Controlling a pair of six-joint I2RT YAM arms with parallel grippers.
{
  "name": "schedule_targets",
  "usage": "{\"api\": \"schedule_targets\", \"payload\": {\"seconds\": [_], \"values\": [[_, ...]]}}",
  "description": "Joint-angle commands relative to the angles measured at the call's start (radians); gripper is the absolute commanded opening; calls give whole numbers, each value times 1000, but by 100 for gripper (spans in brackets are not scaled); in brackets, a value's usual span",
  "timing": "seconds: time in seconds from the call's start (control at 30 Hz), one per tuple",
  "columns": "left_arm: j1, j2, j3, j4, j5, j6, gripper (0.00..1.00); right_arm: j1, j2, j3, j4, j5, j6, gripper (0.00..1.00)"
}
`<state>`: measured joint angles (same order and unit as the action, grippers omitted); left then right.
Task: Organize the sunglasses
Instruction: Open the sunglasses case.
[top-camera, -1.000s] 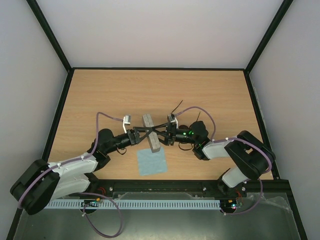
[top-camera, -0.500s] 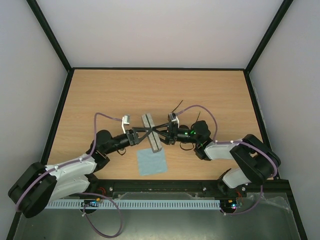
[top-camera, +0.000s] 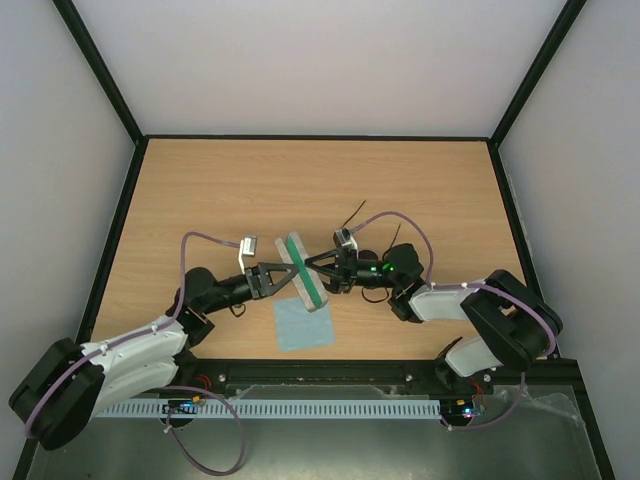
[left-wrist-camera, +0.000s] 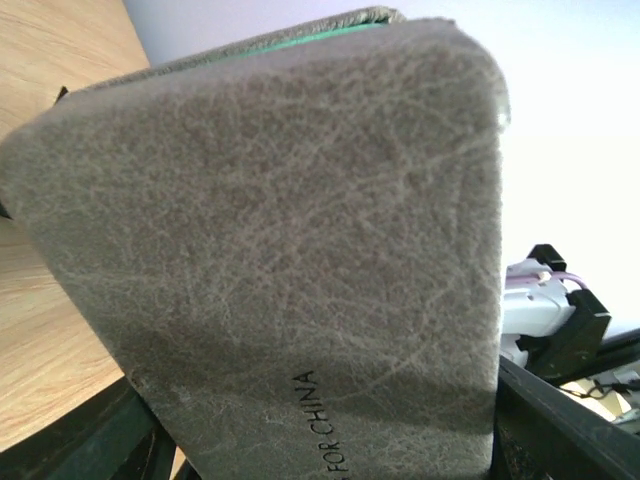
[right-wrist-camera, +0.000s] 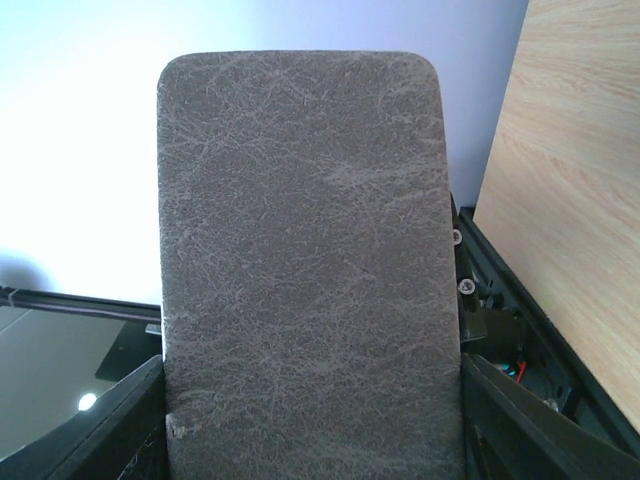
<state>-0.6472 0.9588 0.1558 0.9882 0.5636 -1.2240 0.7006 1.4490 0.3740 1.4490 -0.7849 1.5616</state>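
The grey case is held in the air above mid-table, parted so that a strip of green lining shows. My left gripper holds it from the left and my right gripper from the right. In the left wrist view the case's grey outer face fills the frame between the fingers. The right wrist view shows its other grey face spanning both dark fingers. The sunglasses' thin dark temple arms stick out behind the right gripper. Their lenses are hidden by that arm.
A light blue square cloth lies flat just in front of the case, near the table's front edge. Black frame rails border the wooden table on all sides. Cables loop over both arms.
The case has tilted and parted, and its green lining now shows. The left gripper has drawn back slightly to the left and swung slightly toward the near edge. The right arm has barely moved.
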Motion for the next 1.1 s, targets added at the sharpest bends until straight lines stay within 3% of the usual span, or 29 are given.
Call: {"api": "schedule_targets", "payload": {"seconds": [0.0,1.07], "values": [[60,-43,-64,-58,-58,60,54,-38,-27,-15,252,28,127,6],[71,-61,-95,-90,-21,69,62,-86,-21,-6,314,24,172,5]]}}
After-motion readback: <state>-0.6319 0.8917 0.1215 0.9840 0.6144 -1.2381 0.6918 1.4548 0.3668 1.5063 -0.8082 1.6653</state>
